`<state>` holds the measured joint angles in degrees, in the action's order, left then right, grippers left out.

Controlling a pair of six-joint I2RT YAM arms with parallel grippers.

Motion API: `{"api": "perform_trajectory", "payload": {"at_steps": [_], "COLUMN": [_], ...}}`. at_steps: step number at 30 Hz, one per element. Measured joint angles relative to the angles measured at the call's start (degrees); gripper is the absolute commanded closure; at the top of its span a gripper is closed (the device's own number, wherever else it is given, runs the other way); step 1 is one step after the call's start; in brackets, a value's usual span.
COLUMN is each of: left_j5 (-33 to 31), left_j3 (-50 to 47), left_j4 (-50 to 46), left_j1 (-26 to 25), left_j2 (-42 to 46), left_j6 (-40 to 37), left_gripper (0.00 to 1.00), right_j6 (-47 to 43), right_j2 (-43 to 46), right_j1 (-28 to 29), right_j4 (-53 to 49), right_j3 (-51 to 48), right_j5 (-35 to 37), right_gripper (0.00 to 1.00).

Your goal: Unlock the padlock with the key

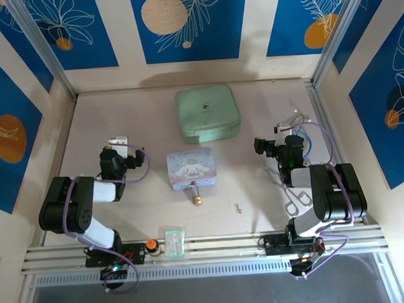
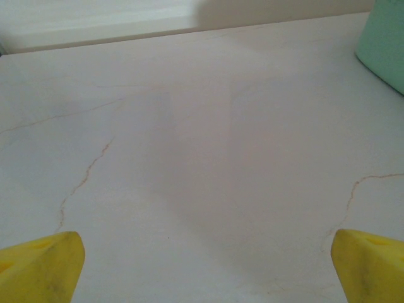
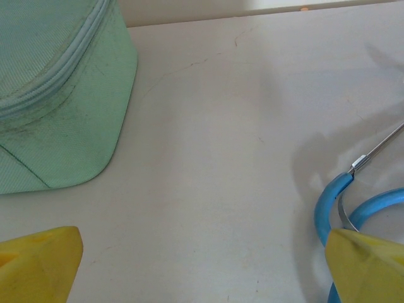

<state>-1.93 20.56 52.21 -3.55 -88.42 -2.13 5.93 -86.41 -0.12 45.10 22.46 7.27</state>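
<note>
with left gripper (image 2: 203, 268) and right gripper (image 3: 202, 265) wide and empty, the key (image 1: 238, 207), apparently flat near the padlock (image 1: 197, 199), could have skidded under a pinch.

My overhead camera looks steeply down from behind the arm bases at the frame's bottom and takes in the whole pale table (image 1: 151, 207). Both wrist cameras sit low and close, facing forward across that surface. Each catches the mint-green zippered fabric case (image 1: 207, 112), upper right in the left wrist view and upper left in the right wrist view.
</note>
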Motion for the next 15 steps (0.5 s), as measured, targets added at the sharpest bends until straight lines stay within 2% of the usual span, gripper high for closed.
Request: {"api": "perform_trajectory", "payload": {"at_steps": [6, 9, 12, 15], "left_j5": [-0.28, -1.55, -2.69, -3.15], "left_j3": [0.61, 0.9, 2.99, 7.54], "left_j4": [-6.78, -10.69, -16.11, -23.19], "left_j1": [0.0, -0.11, -0.11, -0.09], "left_j2": [7.69, 14.36, 21.18, 26.29], "left_j6": [-0.13, 1.36, 7.34, 17.11], "left_gripper": [0.01, 0.0, 0.0, 0.0], "right_j6": [0.33, 1.2, 5.62, 11.93], "right_j2": [4.28, 10.05, 16.85, 22.49], "right_j1": [0.0, 0.04, -0.02, -0.28], "right_j4": [-4.44, -11.98, -20.74, -28.26], "right_j3": [0.31, 2.97, 7.93, 12.44], "right_j5": [-0.02, -0.04, -0.61, -2.8], "right_gripper": [0.01, 0.01, 0.01, 0.01]}}
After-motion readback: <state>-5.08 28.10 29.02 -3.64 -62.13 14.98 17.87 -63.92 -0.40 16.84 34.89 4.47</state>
